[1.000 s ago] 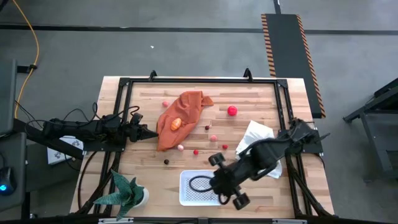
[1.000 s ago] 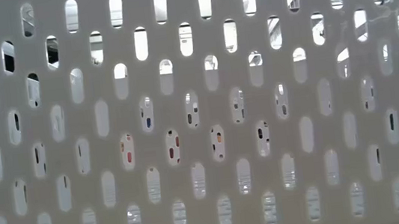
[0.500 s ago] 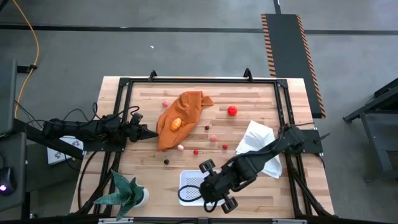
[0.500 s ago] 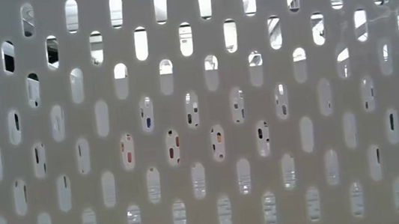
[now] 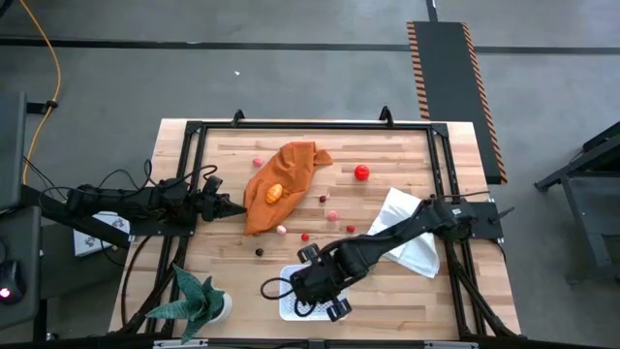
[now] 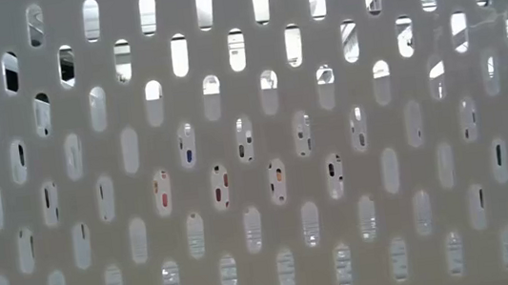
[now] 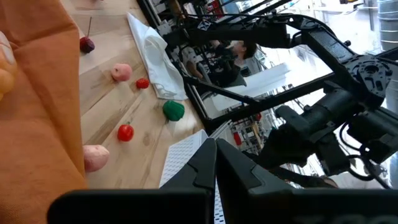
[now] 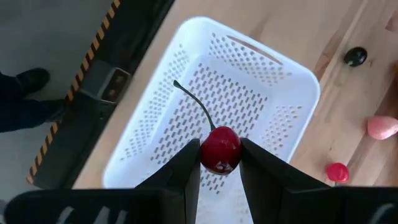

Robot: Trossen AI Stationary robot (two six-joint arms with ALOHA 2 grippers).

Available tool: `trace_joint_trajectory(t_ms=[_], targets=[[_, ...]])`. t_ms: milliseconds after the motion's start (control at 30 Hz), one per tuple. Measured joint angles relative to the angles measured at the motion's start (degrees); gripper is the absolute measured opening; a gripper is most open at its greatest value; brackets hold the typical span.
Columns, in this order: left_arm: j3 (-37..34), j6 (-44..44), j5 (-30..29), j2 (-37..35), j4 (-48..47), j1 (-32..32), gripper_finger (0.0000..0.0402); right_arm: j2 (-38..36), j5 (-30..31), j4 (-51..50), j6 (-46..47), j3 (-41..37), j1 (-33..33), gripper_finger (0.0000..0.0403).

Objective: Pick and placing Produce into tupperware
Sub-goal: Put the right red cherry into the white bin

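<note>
Pale wooden counter (image 5: 387,155) carries scattered toy produce. Right gripper (image 8: 219,167) hangs over the small white perforated plastic container (image 8: 249,74), jaws pinching 1 shiny red toy cherry (image 8: 220,149) – release low and central. Since a second ago it has come down towards the container. Left gripper (image 7: 216,163) waits by the orange cloth (image 5: 286,174), jaws closed, empty.

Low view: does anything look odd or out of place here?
Yes. A white perforated wall fills the low view, so the table is hidden but for glimpses through its slots. It matches the white container at the table's near edge. Elsewhere nothing looks spilled; the right gripper holds a cherry over it.
</note>
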Motion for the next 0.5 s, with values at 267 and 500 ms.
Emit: trace_joint_trajectory(t_ms=[267, 500], targets=[[0.00, 0.00, 0.00, -0.01, -0.02, 0.00, 0.0001, 4.58, -0.13, 0.05, -0.78, -0.02, -0.58, 0.0090], [0.00, 0.00, 0.00, 0.00, 0.00, 0.00, 0.0001, 7.98, -1.42, 0.94, -1.24, -0.04, -0.49, 0.0090]])
